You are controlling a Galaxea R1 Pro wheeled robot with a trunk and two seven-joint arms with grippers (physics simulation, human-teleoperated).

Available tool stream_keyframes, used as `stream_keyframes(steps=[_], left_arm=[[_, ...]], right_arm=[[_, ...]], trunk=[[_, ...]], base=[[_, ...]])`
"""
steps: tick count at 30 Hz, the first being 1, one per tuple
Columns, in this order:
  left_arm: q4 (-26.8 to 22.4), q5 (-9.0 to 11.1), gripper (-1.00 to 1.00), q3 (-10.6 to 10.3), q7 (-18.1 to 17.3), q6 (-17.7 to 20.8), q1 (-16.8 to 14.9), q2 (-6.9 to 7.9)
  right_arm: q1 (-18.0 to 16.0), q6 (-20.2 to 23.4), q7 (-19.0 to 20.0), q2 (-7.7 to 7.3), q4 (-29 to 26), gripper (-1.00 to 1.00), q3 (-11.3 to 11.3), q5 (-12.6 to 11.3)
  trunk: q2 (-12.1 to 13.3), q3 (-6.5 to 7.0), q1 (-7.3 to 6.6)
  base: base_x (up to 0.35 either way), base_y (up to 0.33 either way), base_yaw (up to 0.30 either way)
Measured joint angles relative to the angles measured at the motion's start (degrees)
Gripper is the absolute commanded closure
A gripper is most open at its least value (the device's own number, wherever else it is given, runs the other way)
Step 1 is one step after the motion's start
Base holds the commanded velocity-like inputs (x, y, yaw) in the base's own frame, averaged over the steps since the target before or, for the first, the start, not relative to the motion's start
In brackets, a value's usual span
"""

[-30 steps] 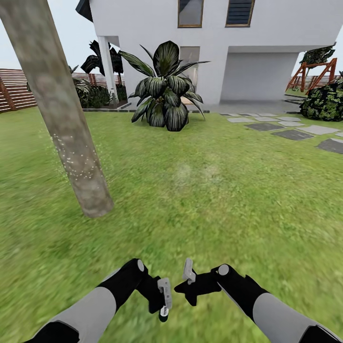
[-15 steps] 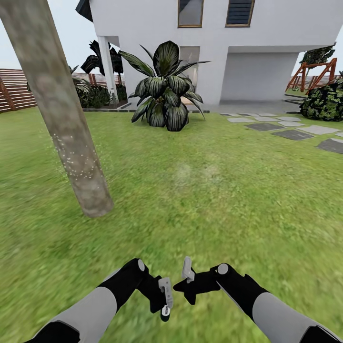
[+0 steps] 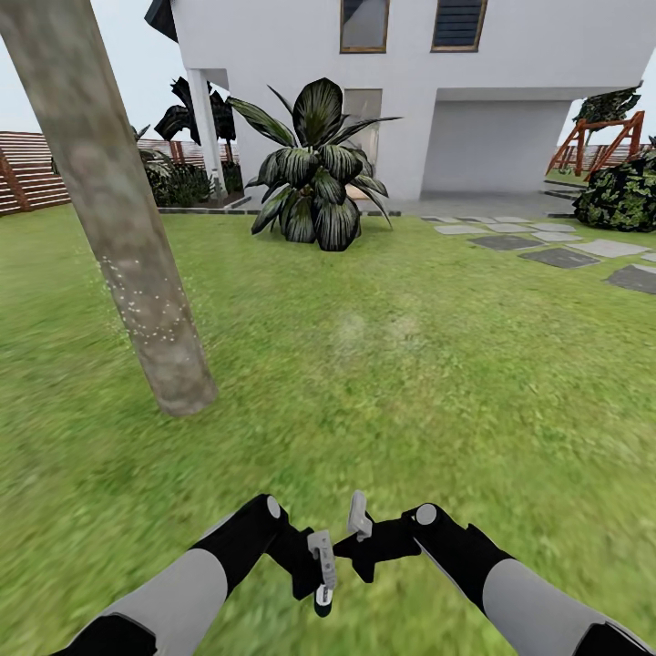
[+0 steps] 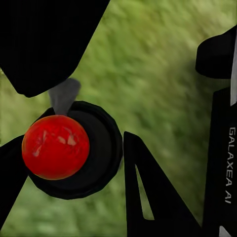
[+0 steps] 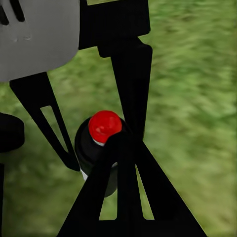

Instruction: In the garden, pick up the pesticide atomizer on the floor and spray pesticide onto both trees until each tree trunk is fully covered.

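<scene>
One tree trunk (image 3: 118,219), one atomizer (image 4: 55,146), two claws: left claw (image 3: 321,574), right claw (image 3: 360,521).

I read the tree trunk (image 3: 118,237) as rough, matt bark, mottled grey-brown, flecked with pale droplets near its lower part. The atomizer (image 4: 74,148) shows a glossy red cap on a matt black plastic body. My left gripper (image 3: 321,574) has matt black fingers (image 3: 323,556); the lawn (image 3: 437,364) looks coarse and matt.

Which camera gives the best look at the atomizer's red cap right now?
The left wrist view: the red cap shows large and round on the black atomizer. The right wrist view shows it smaller, partly behind a black finger. In the head view I cannot make it out between the two tools.
</scene>
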Motion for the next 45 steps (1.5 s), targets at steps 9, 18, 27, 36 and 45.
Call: stream_keyframes(steps=[9,18,27,36,45], left_arm=[[0.4,-0.8,1.00,-0.4,0.1,0.2,0.1,1.09],[-0.1,-0.6,1.00,0.8,4.3,0.2,-0.2,10.38],[0.2,0.7,1.00,27.6,27.5,-0.5,0.5,11.08],[0.4,17.2,1.00,34.5,59.0,-11.6,12.8,8.45],[7.9,18.5,1.00,34.6,62.8,-22.1,19.2,8.24]], right_arm=[[0.0,0.0,0.0,0.00,0.0,1.00,0.0,0.0],[0.0,0.0,-0.1,-0.49,0.5,1.00,-0.1,0.0],[0.1,-0.6,-13.5,-0.95,11.7,-1.00,-4.2,-0.7],[4.6,-17.1,-42.4,-1.19,22.5,-1.00,-21.4,-4.3],[14.2,-30.6,-51.3,-2.13,24.1,-1.00,-22.0,-8.5]], trunk=[[0.0,0.00,0.00],[0.0,0.00,0.00],[0.0,0.00,0.00],[0.0,-0.02,0.00],[0.0,0.00,0.00]], base=[[0.000,0.000,0.000],[0.000,0.000,0.000],[0.000,0.000,0.000],[0.000,0.000,0.000],[0.000,0.000,0.000]])
